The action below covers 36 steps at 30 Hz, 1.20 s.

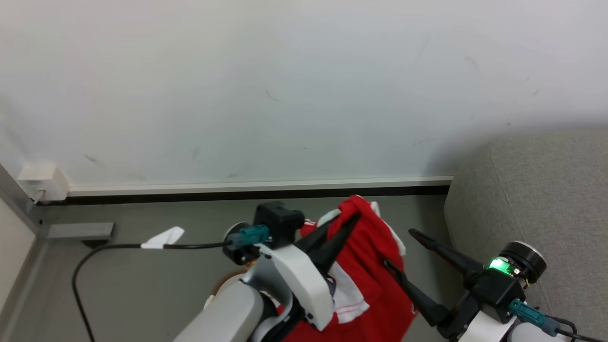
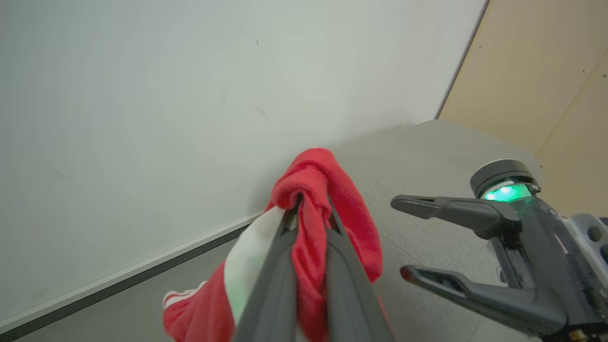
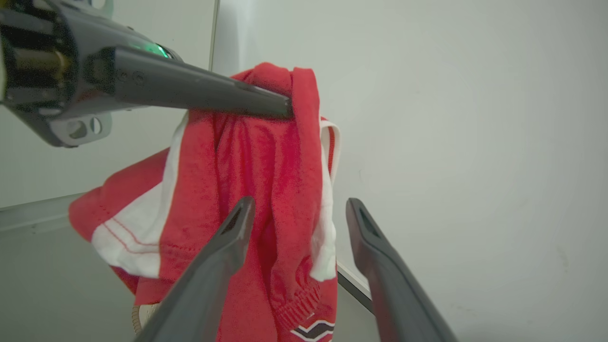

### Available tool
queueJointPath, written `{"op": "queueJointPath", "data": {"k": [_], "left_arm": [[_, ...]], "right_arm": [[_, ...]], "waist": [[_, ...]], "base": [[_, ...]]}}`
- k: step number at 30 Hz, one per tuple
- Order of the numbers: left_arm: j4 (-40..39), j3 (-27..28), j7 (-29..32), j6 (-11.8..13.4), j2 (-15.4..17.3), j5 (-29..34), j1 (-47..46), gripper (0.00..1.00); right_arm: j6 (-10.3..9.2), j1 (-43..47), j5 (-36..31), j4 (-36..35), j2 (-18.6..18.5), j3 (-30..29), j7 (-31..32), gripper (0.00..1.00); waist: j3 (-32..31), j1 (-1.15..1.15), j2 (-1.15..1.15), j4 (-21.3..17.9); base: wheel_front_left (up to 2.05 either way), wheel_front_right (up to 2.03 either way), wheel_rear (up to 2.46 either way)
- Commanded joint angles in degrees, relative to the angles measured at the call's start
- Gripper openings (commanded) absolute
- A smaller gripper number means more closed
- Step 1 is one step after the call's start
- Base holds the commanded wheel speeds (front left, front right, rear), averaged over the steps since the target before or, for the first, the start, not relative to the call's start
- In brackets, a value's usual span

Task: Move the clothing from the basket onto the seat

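The red jersey [image 1: 365, 256] is being dangled from the pinched fingers of the left gripper [image 1: 354, 219], right gripper [image 1: 399, 247] being held open, empty, sofa seat [image 1: 536, 190] lying rightward.

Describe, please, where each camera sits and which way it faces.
Head view: from the head, down at wall, floor and seat; the left end effector and right end effector show low.
Left wrist view: along the left end effector, shut on the jersey, toward the seat.
Right wrist view: along the open right end effector toward the wall.
Shared: the jersey and both end effectors.
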Motion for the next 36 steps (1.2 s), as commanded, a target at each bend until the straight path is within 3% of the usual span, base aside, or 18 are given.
{"op": "queueJointPath", "data": {"k": [1, 15, 29, 30, 31, 33, 36], "left_arm": [[-0.5, -1.1, 0.0, -0.9, -0.4, 0.3, -1.3, 0.0], [-4.7, -7.1, 0.0, -3.3, -1.2, -1.8, -2.6, 0.0], [-5.1, -11.0, -1.6, -4.0, -0.8, -5.8, -4.5, 0.0], [-5.0, -11.1, -1.8, -4.1, -0.9, -6.0, -4.7, 0.0], [-4.9, -11.3, -1.9, -4.1, -1.0, -6.4, -4.8, 0.0], [-4.7, -11.6, -2.3, -4.1, -1.0, -6.9, -4.9, 0.0], [-4.1, -11.9, -2.8, -4.1, -0.8, -7.5, -5.0, 0.0]], "right_arm": [[-0.13, -1.9, 1.7, 0.2, -1.4, 2.1, 0.6, 1.0], [-0.13, -7.6, 10.1, 1.1, -6.7, 10.3, 1.6, 1.0], [-0.13, -10.8, 16.3, 3.7, -5.5, 16.1, -0.1, 0.98], [-0.13, -10.8, 17.0, 4.1, -5.1, 16.3, -0.3, 0.51], [-0.12, -10.9, 17.7, 4.4, -4.8, 16.6, -0.4, 0.44], [-0.12, -11.1, 18.6, 5.1, -4.2, 16.9, -0.7, 0.0], [-0.13, -11.2, 19.5, 6.1, -3.6, 17.4, -1.2, 0.0]], "waist": [[0.0, -0.01, -0.01, 0.2], [-0.8, -0.01, -0.01, 0.8], [-1.2, -0.01, -0.01, 0.3], [-1.2, -0.01, -0.01, 0.3], [-1.2, -0.01, -0.01, 0.3], [-1.2, -0.01, -0.01, 0.2], [-1.3, -0.01, -0.01, 0.0]], "base": [[0.0, 0.0, 0.0], [0.0, 0.0, 0.0], [0.0, 0.0, 0.0], [0.0, 0.0, 0.0], [0.0, 0.0, 0.0], [0.0, 0.0, 0.0], [0.0, 0.0, 0.0]]}}
